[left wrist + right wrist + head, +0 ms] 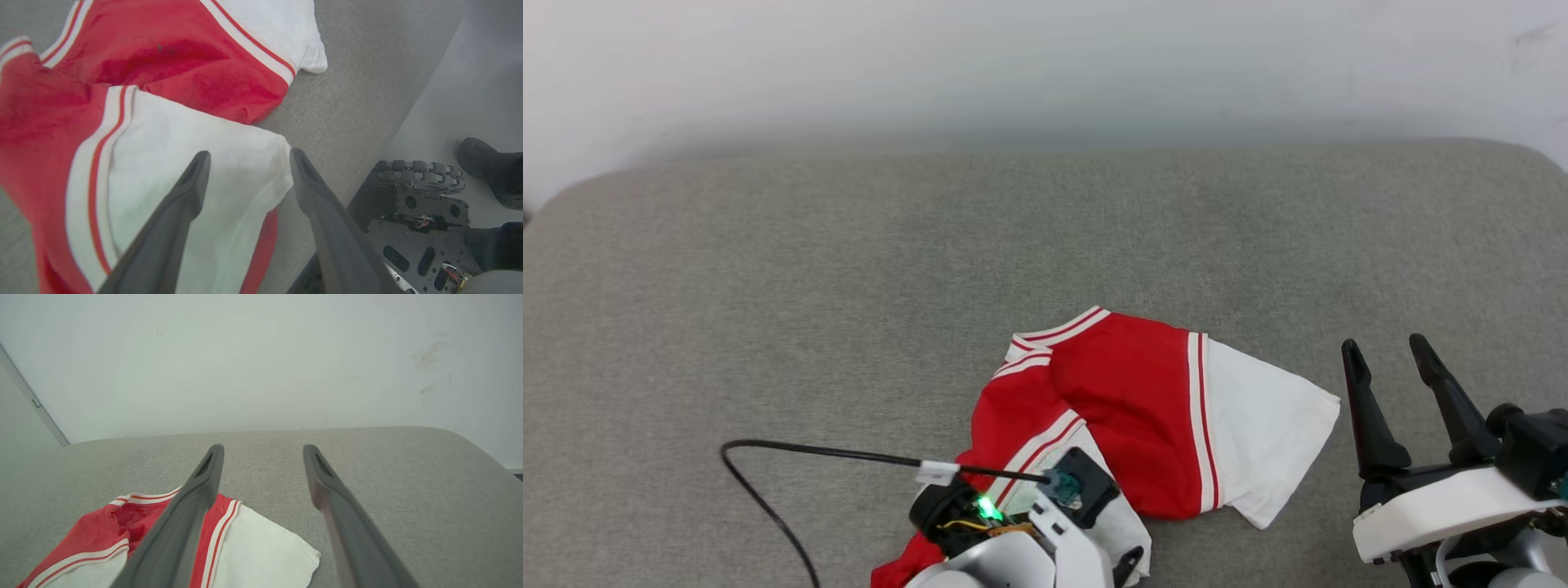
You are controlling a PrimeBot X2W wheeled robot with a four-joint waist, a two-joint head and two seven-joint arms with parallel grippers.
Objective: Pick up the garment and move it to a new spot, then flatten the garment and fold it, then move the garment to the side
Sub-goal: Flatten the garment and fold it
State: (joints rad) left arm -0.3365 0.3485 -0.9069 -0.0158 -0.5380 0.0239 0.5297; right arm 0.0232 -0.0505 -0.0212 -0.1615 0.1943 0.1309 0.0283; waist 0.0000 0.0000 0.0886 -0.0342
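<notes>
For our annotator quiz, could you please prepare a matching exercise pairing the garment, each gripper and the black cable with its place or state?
Column one:
1. garment
2. left gripper
3. right gripper
4. black cable

Column two:
A. open, over bare grey cushion beside the garment
B. loops across the cushion to the left arm
C. crumpled, not flattened
D. open, above a white sleeve

Pairs: 1-C, 2-D, 3-A, 4-B.
</notes>
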